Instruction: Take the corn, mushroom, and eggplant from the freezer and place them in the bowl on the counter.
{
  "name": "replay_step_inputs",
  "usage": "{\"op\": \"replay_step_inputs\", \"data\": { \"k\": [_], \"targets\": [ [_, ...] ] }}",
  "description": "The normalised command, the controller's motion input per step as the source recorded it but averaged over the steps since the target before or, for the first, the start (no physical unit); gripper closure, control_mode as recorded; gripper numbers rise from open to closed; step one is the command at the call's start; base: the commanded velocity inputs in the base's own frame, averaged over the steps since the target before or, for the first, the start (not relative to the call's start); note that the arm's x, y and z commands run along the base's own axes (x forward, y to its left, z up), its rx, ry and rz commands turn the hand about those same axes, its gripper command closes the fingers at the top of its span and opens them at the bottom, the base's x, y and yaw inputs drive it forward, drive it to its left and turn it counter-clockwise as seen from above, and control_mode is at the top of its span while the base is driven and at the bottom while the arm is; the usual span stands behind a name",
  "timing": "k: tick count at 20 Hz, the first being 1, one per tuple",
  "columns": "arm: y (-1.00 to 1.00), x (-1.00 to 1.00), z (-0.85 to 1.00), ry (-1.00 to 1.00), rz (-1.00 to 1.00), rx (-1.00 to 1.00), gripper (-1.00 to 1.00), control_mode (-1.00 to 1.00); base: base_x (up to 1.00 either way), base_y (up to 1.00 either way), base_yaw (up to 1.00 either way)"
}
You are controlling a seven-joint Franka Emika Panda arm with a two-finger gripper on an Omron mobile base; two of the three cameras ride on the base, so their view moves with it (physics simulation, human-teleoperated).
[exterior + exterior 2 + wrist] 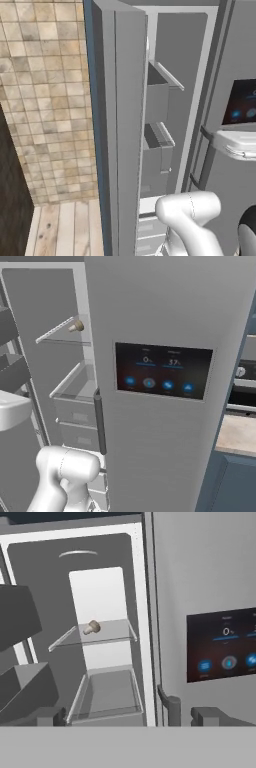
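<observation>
Tan-grey mushroom (pixel 91 628) sits on glass shelf (pixel 107 634) inside open freezer (pixel 102 587), w/ a clear bin (pixel 105 694) just below; right base view shows it too, at the shelf's back. Corn & eggplant can't be made out. Pincer (pixel 130 716) faces the compartment, tips spread fully wide, holding nothing, well short of the shelf. Step looks like the approach for the 1st pick. Next move prob calls for reaching in above the shelf, straddling the mushroom, then closing.

The freezer (pixel 107 587) stands open, its door (pixel 117 125) swung aside, bins lining the left. The narrow gap runs straight in to a clear shelf (pixel 107 634) bearing the mushroom (pixel 91 628); the closed door panel (pixel 165 376) and its handle (pixel 100 423) hem the right.
</observation>
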Motion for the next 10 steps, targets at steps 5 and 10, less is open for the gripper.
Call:
{"op": "replay_step_inputs", "data": {
  "k": [5, 10],
  "targets": [
    [0.46, 0.00, 0.63, 0.17, 0.00, 0.17, -1.00, -1.00, 0.00, 0.00, 0.00],
    [0.08, 0.00, 0.36, 0.23, 0.00, 0.35, -1.00, -1.00, 0.00, 0.00, 0.00]
  ]
}}
